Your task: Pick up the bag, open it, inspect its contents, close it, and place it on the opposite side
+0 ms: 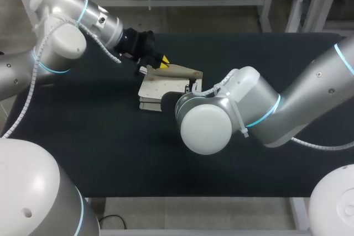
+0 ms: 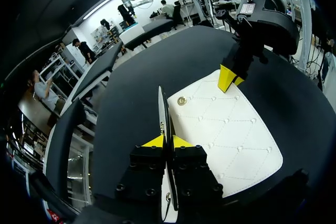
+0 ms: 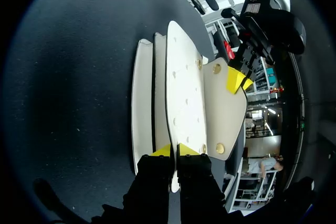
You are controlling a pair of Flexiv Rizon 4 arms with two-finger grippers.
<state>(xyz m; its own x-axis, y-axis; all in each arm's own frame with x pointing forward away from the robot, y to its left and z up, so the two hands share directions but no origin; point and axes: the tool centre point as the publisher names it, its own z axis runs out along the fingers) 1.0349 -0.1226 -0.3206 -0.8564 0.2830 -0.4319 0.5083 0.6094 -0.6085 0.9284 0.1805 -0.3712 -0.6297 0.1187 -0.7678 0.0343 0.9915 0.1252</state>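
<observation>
Head view: we are seeing the white bag (image 1: pixel 156 88) lying in the middle of the table (image 1: pixel 83 147) with its flap (image 1: pixel 180 72) lifted off the body. The left gripper (image 1: pixel 164 62) is sitting at the flap's edge. The right arm (image 1: pixel 260 109) is covering its own claw, so we cannot tell anything there. Left wrist view: the left claw is pinched narrow on the flap's thin edge, with both yellow tips touching it from two sides and the flap standing edge-on ahead of the fingers. A quilted panel (image 2: pixel 231 135) with a snap (image 2: pixel 181 100) is lying flat beside it, and the right gripper (image 2: pixel 229 78) is at that panel's far edge. Right wrist view: the right claw is closed narrow too, clamping the edge of a quilted layer of the bag. More layers are stacking beside it, and the flap is fanning off toward the left claw. We are judging the step as opening, with no inspection yet since no interior is showing. To do it well, the right should be pinning the body down while the left is swinging the flap up and back around its hinge, slowly. Pulling straight away is risking lifting the whole bag or slipping the thin edge out of the tips.
</observation>
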